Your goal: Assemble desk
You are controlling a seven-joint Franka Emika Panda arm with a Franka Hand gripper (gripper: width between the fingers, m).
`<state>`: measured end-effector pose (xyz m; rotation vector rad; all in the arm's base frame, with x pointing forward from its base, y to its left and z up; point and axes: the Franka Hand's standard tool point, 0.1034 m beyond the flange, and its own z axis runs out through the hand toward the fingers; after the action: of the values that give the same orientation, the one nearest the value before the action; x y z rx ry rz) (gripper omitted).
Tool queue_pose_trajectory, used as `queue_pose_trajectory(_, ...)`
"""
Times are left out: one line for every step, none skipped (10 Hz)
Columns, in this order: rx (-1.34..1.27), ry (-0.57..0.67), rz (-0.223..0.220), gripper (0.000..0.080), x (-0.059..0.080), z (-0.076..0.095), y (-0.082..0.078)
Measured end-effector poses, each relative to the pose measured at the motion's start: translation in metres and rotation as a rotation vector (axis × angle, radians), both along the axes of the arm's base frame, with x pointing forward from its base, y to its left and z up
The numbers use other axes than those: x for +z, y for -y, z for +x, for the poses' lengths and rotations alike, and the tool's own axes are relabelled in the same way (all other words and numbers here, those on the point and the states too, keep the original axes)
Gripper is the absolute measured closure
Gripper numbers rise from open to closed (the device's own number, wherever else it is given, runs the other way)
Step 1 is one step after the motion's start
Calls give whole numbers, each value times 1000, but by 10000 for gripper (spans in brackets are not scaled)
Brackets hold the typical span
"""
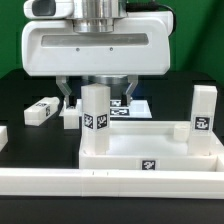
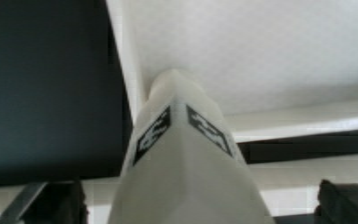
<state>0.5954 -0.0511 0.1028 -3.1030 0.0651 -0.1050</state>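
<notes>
Your fingers [image 1: 66, 100] are spread wide, one on each side of the upright leg [image 1: 96, 120] in the middle of the exterior view, and they clamp nothing. In the wrist view a gap shows between each finger [image 2: 44, 202] and this leg [image 2: 185, 150].

The leg stands at a corner of the desk top [image 1: 150, 165], the rimmed tray that fills the lower part of the exterior view. A second leg [image 1: 203, 115] stands at the tray's corner on the exterior view's right. On the dark bench [image 1: 20, 90], at the exterior view's left, a third leg [image 1: 40, 110] lies on its side. A smaller white block [image 1: 68, 117] just beside it is probably the fourth. I cannot tell if the middle leg sits fully in its socket.

You should expect these parts to be hard, stiff plastic, light and not fragile, but smooth, so they can slip or twist under a weak grip. Take the leg on its upper half, above the tray rim, and press on two opposite flat faces. In the wrist view one edge of the leg seems to point toward the camera. If you close like this, the fingers may meet edges instead of faces. The tray itself is wide, so I think it is better to push it than to lift it.
</notes>
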Motion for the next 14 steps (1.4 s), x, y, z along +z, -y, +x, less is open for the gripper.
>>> queue_pose_trajectory(39,1,-3,151,0,0,0)
queue_pose_trajectory(125,4,-9,151,0,0,1)
queue_pose_trajectory(199,12,-20,151,0,1,1)
queue_pose_trajectory(272,23,-41,151,1,3,2)
queue_pose_trajectory(352,25,-55,151,1,3,3)
queue_pose_trajectory(408,30,-61,151,1,3,3)
queue_pose_trajectory(511,31,-71,151,1,3,5)
queue_pose_trajectory(558,32,-75,151,1,3,6)
queue_pose_trajectory(557,32,-75,151,1,3,5)
queue_pose_trajectory(556,32,-75,257,1,3,6)
queue_pose_trajectory(555,32,-75,435,1,3,6)
queue_pose_trajectory(556,31,-74,435,0,3,6)
queue_pose_trajectory(555,31,-74,510,0,3,6)
queue_pose_trajectory(541,31,-73,510,0,3,6)
